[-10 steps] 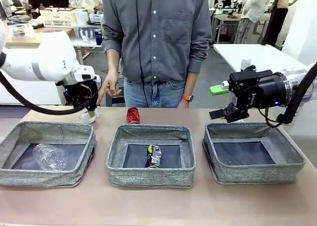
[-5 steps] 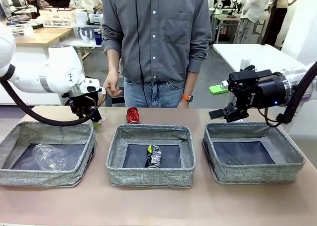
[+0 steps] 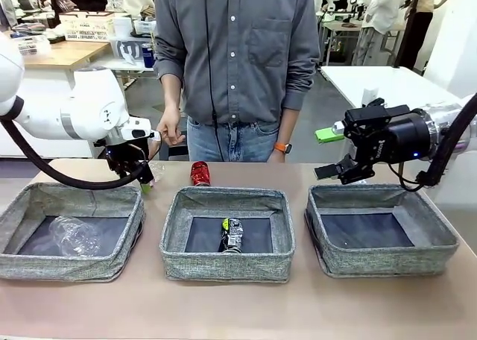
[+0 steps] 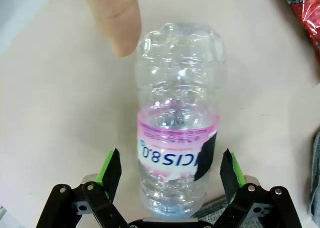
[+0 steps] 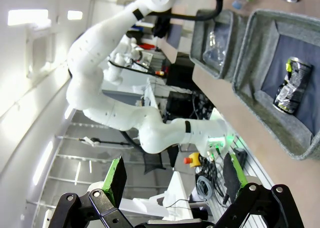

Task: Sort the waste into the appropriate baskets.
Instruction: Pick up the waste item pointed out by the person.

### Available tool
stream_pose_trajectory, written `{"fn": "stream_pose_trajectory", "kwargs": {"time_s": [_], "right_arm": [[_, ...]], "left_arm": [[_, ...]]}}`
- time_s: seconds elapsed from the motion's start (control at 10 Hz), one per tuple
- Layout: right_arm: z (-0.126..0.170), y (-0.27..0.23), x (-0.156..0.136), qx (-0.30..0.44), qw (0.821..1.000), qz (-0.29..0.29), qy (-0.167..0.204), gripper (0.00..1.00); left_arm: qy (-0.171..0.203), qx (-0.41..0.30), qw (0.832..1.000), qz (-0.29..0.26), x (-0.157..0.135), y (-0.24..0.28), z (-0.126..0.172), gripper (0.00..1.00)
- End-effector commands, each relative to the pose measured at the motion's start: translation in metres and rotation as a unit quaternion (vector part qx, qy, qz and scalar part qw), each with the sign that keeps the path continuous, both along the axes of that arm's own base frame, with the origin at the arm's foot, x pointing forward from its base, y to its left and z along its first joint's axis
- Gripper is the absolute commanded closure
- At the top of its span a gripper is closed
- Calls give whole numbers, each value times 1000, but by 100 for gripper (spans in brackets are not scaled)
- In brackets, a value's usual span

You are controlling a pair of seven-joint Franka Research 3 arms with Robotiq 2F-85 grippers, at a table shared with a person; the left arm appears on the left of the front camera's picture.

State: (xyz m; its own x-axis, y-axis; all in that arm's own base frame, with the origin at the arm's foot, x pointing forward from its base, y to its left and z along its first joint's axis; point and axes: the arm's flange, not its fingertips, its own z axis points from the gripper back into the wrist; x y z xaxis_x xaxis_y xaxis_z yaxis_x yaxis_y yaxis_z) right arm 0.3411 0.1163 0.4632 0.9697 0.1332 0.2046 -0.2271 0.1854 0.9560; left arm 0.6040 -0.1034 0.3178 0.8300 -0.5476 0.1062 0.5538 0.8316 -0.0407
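Note:
A clear bottle with a pink label lies on the table between the fingers of my left gripper. The jaws stand open around it, with a small gap on one side. In the front view this left gripper is down behind the left basket and hides most of the bottle. A person's fingertip is at the bottle's far end. A red can lies behind the middle basket, which holds a dark can. My right gripper hangs open and empty above the right basket.
Another clear bottle lies crumpled in the left basket. The person stands at the far edge with a hand near my left gripper. The red can lies close to the held-around bottle. Bare tabletop runs in front of the baskets.
My left gripper has turned and come down over the pink-labelled bottle behind the left basket. The right arm has not moved.

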Motion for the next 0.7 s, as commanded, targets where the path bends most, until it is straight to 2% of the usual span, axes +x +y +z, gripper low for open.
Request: {"fn": "stream_pose_trajectory", "kwargs": {"time_s": [0.0,0.1,0.2,0.5,0.6], "right_arm": [[1,-1,-1,-3,1000,5,-4,0],[1,-1,-1,-3,1000,5,-4,0],[1,-1,-1,-3,1000,5,-4,0],[1,-1,-1,-3,1000,5,-4,0],[1,-1,-1,-3,1000,5,-4,0]], "left_arm": [[-4,11,1000,-14,-4,-3,2,42],[-7,13,1000,-14,-5,-4,3,53],[-10,13,1000,-15,-5,-4,4,98],[-15,13,1000,-15,-6,-3,6,100],[-16,10,1000,-12,-7,-2,6,94]]}}
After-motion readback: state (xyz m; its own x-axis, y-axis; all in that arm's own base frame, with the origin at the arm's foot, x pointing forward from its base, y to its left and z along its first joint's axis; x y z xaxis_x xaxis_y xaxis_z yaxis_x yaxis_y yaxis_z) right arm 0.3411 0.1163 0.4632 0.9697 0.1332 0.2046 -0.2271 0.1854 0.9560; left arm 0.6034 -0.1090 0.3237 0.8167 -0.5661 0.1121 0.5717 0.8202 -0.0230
